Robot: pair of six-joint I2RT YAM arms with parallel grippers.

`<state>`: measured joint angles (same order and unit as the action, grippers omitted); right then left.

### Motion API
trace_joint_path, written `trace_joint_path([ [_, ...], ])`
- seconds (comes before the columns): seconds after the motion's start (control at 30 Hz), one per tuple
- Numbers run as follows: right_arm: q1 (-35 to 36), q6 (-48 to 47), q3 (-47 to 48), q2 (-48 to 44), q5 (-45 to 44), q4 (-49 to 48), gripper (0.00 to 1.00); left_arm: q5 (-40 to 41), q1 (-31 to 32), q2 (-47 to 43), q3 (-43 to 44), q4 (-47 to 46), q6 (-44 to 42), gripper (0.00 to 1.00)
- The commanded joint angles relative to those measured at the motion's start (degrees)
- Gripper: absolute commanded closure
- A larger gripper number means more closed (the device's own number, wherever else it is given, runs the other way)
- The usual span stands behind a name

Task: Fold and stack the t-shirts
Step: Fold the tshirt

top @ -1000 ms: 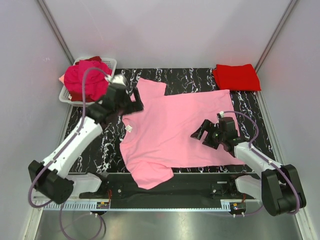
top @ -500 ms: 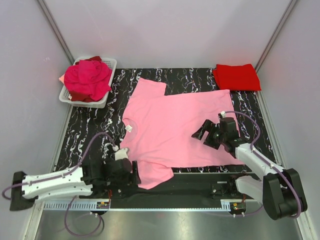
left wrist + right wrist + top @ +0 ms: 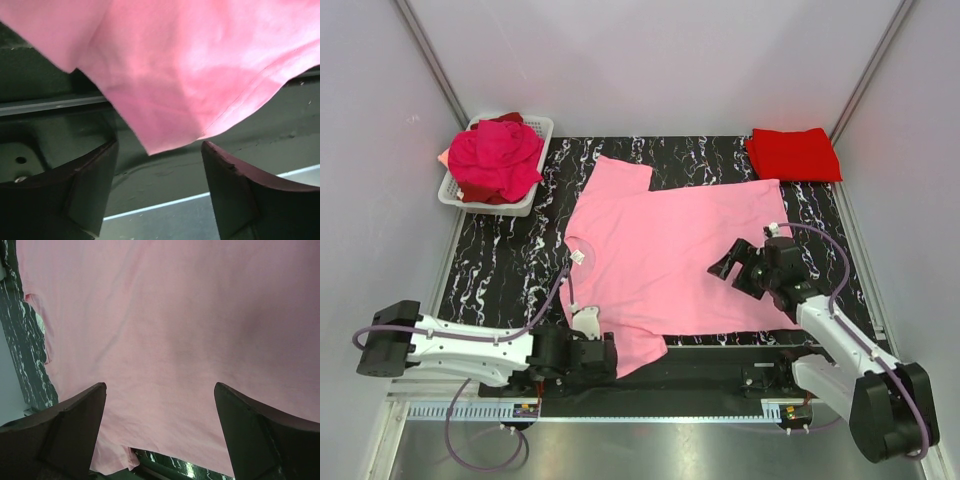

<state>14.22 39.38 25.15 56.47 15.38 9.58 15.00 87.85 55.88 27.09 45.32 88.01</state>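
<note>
1. Pink t-shirt (image 3: 660, 265): laid out flat in the middle of the worktop (image 3: 510, 265), collar turned to the left. A small white neck label (image 3: 578, 256) is seen at the collar. One sleeve is spread toward the far side. The near sleeve (image 3: 635, 350) is draped over the worktop's front edge.

2. Red t-shirt (image 3: 793, 154): folded into a rectangle and placed at the far right corner of the worktop, right next to the pink t-shirt.

3. Magenta t-shirts (image 3: 495, 158): heaped unfolded in a white mesh basket (image 3: 537, 124) at the far left corner, piled above its rim.

4. Left gripper (image 3: 605, 355): held low at the front edge, just beside the near sleeve. In the wrist view, the left gripper (image 3: 157, 192) is seen released, its fingers (image 3: 90, 187) spread apart. The sleeve's corner (image 3: 160, 140) hangs above the gap and is not clamped.

5. Right gripper (image 3: 728, 265): positioned over the right half of the pink t-shirt. In the wrist view, the right gripper (image 3: 160, 432) is seen released, its fingers (image 3: 65, 430) spread wide. Smooth pink cloth (image 3: 175, 330) is seen beyond them, and nothing is held.
</note>
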Motion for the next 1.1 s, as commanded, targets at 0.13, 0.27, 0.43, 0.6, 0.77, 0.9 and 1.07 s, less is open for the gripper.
trace_joint_path([
  [0.13,0.28,7.61,6.22,-11.53,-21.19,22.54,0.00,9.33,0.21,2.92,0.50,-4.89,2.61,0.69],
  [0.27,0.11,15.89,11.50,-15.50,-30.31,40.55,0.00,15.48,0.04,0.12,7.07,4.91,2.08,1.00],
  [0.43,0.02,23.11,17.55,-15.87,-32.68,48.76,0.00,19.02,-13.27,-7.79,14.21,10.06,-12.80,1.00],
  [0.6,-0.07,31.02,15.47,-18.14,-32.96,55.99,0.00,14.44,-28.33,-12.11,20.62,7.06,-27.96,1.00],
  [0.77,-0.24,36.47,10.19,-22.01,-32.17,54.14,0.00,9.97,-43.45,-6.77,33.00,6.46,-41.85,1.00],
  [0.9,-0.16,38.49,8.52,-21.14,-31.55,53.79,0.01,3.82,-54.87,-1.39,36.80,4.61,-47.66,1.00],
  [1.07,-0.24,38.32,8.08,-20.08,-32.87,52.47,0.03,-6.47,-69.56,1.77,35.58,-0.66,-50.65,1.00],
])
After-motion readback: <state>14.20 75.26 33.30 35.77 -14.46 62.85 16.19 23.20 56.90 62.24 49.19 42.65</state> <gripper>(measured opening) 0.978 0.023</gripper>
